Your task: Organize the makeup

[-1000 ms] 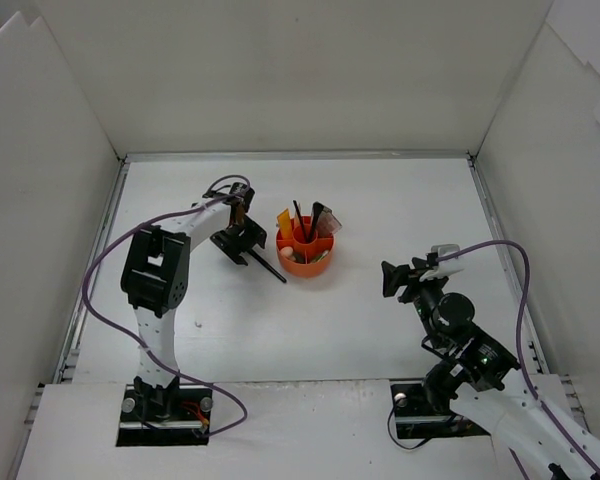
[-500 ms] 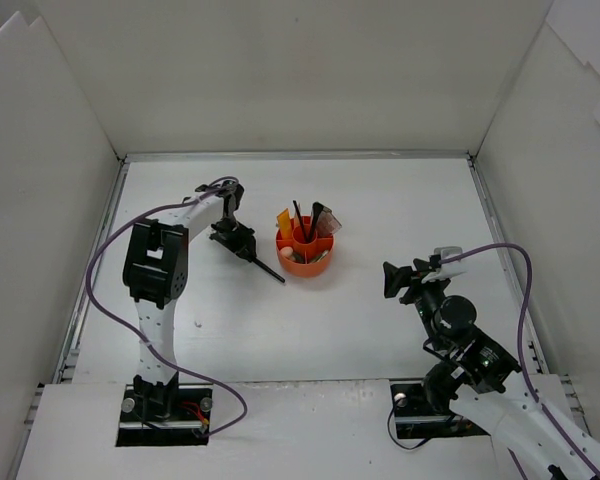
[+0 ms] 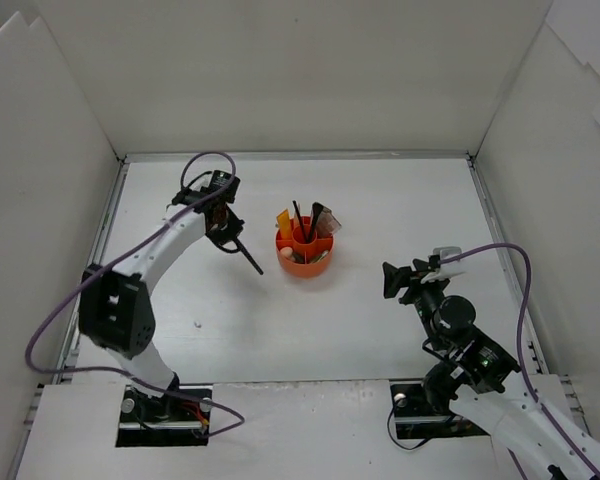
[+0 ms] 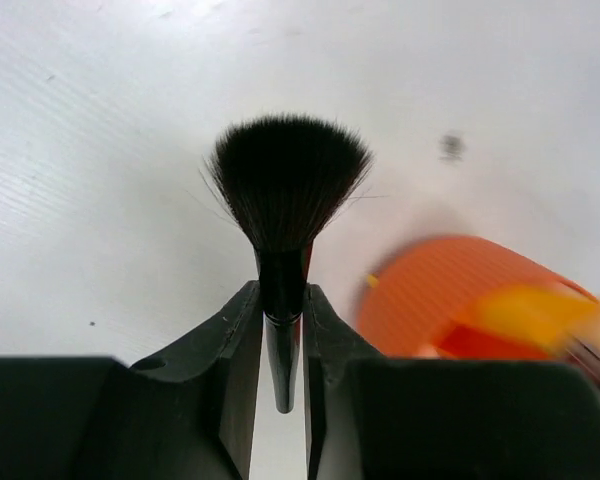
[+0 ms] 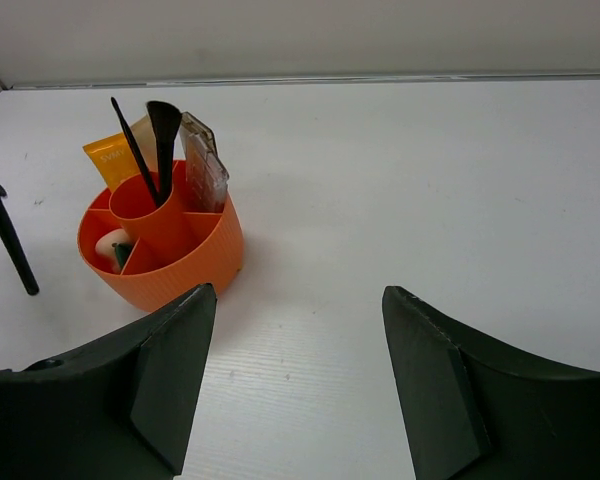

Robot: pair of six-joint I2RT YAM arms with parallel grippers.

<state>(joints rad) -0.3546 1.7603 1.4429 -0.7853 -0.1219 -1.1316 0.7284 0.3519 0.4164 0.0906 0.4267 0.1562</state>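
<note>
While left tool (image 4: 281, 297) clamps brush (image 4: 285, 180), gap separates brush from holder (image 3: 302, 268) rim.

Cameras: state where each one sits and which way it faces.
Top external: above and behind the bases, looking down on the table; left arm and right arm show.
Left wrist: on that wrist, looking past the left fingers, shut on the brush.
Right wrist: low, facing the orange holder up and left of the gap between the open right fingers.
Shared: holder and brush appear in all three.
</note>
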